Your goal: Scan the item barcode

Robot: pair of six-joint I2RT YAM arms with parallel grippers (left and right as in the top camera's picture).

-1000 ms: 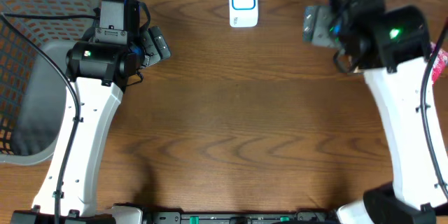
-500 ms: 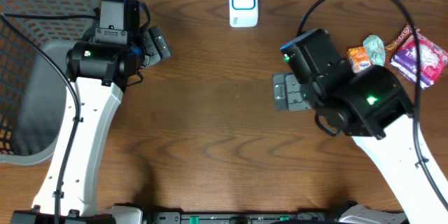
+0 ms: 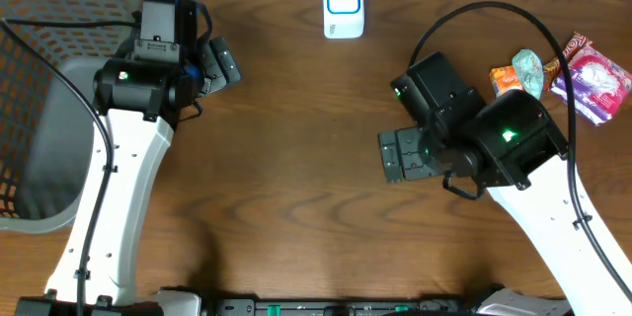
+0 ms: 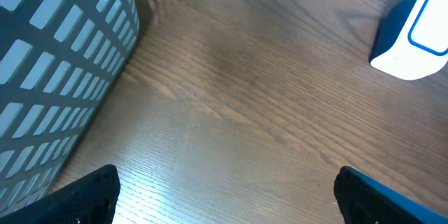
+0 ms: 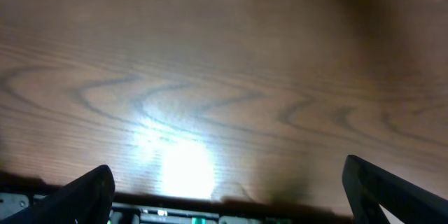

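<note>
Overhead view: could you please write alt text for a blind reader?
Two robot arms hover over a wooden table, left gripper and right gripper open and empty. Basket at left, scanner at top, snack packets at right.

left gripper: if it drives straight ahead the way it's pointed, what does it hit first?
Probably bare table: ahead of the open left gripper its wrist view shows only wood. The scanner lies off to one side of that line, the basket to the other. Depth unclear.

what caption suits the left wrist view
Open left gripper above brown wooden table, grey mesh basket and white-and-blue scanner at opposite edges.
</note>
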